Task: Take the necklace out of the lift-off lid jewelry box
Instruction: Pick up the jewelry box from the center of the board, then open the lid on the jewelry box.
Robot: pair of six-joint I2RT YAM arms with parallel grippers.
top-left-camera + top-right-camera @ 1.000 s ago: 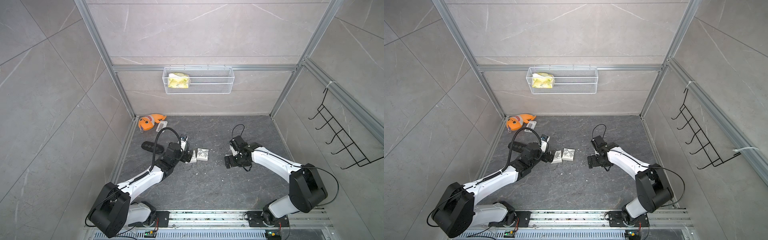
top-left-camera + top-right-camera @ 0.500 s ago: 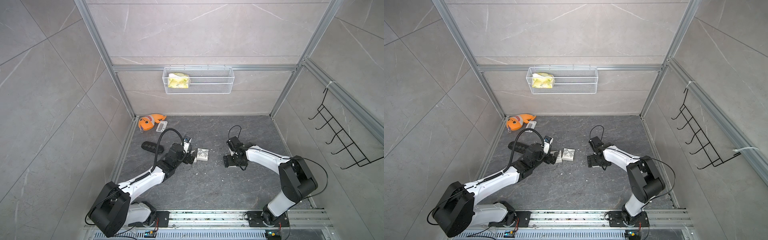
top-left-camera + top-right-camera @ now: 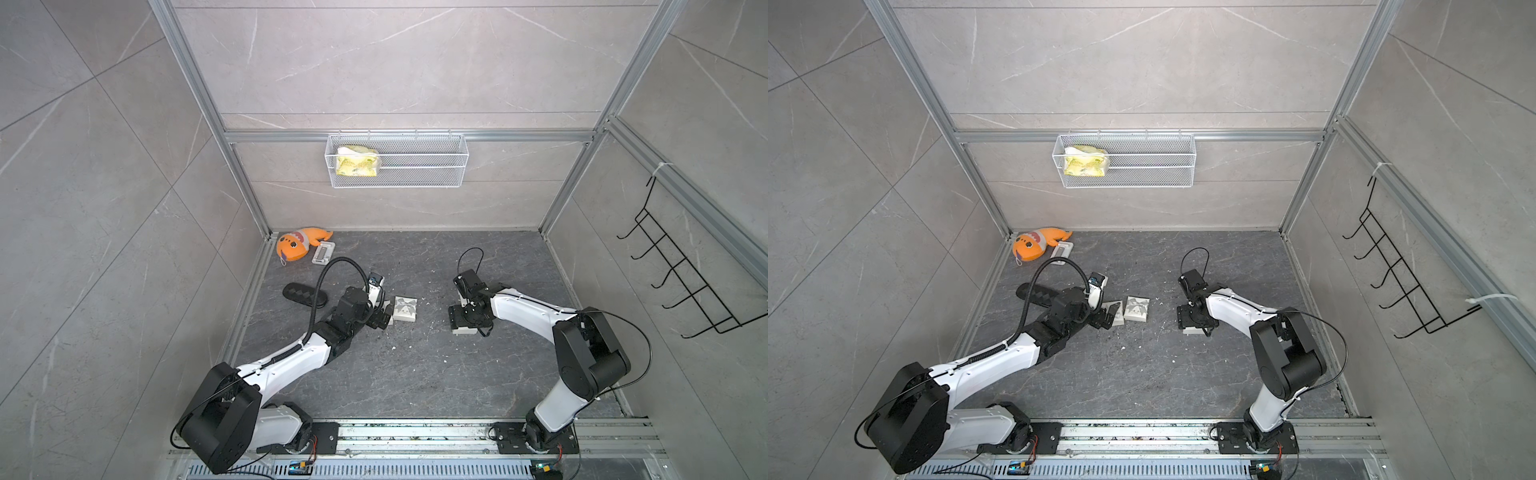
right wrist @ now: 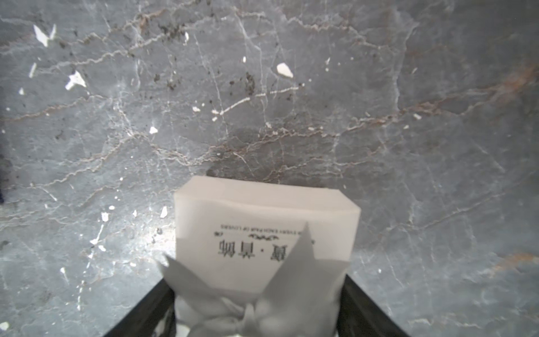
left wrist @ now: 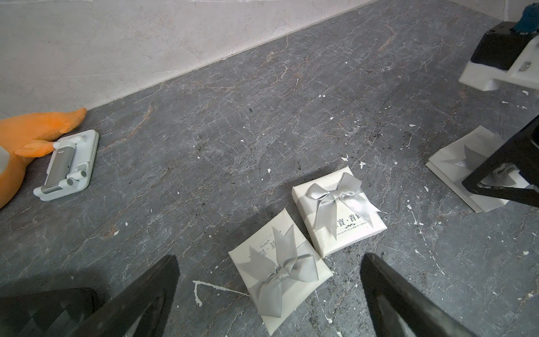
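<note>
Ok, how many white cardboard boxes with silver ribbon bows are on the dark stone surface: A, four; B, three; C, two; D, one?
B: two white cardboard boxes with silver bows lie side by side before the left hand, and a third box sits within the right hand.

Bare floor (image 3: 415,374) beside bowed box (image 3: 405,308)
</note>
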